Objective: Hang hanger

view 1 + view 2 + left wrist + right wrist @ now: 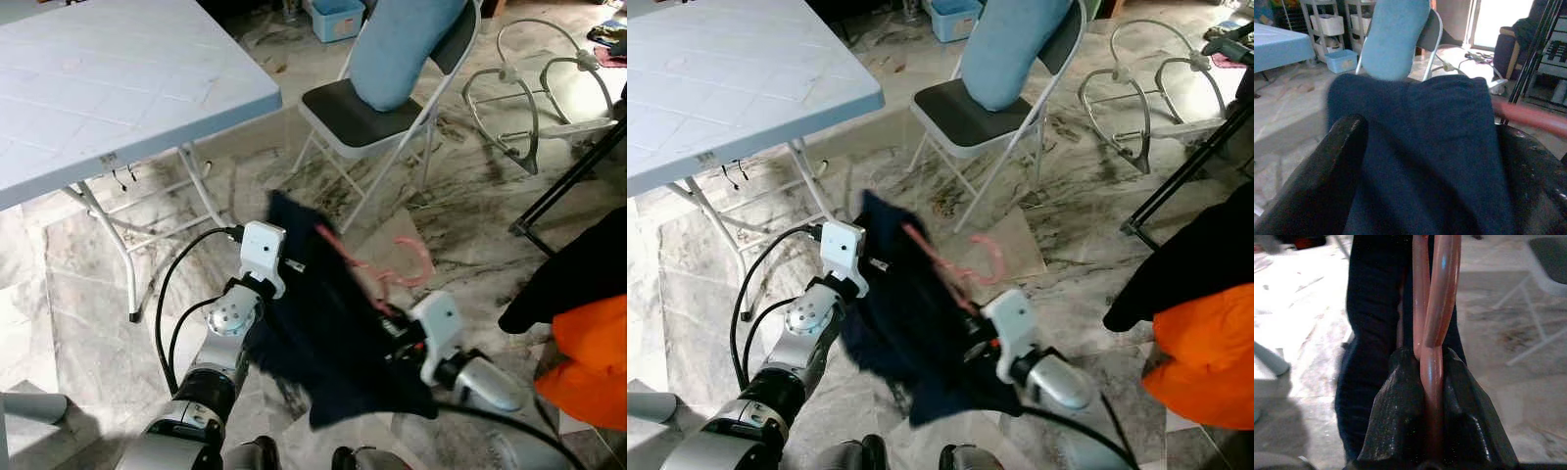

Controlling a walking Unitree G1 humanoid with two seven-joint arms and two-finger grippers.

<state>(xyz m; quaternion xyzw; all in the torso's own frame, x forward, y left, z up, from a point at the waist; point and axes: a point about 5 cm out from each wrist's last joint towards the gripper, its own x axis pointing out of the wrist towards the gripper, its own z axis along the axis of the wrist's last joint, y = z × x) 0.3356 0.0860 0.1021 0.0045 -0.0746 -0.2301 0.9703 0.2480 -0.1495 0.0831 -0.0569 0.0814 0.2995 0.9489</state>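
Both arms up in front of you over the marble floor [78, 284], sharing one load.

Right gripper [1432, 377]: fingers [1396, 416] squeezed together on the pink hanger [377, 269], just below the neck. That is your carrying arm.

Left gripper [1425, 161]: the dark navy garment [333, 343] fills the gap between its two fingers, which stand fairly wide around the bunched cloth. It looks like a hold on the fabric, though the actual pinch is hidden.

Hanger sits between the two wrists, its long axis running from the right fingers toward 11 o'clock. The hook [416, 262] curls out at about 1 o'clock, free of the cloth.

My read: the next move depends on that hook. It already points away from the right fingers, toward the black stand leg [568, 181] at 2 o'clock. No rail visible yet. Folding chair [372, 108] at 12, white table [118, 88] at 10.
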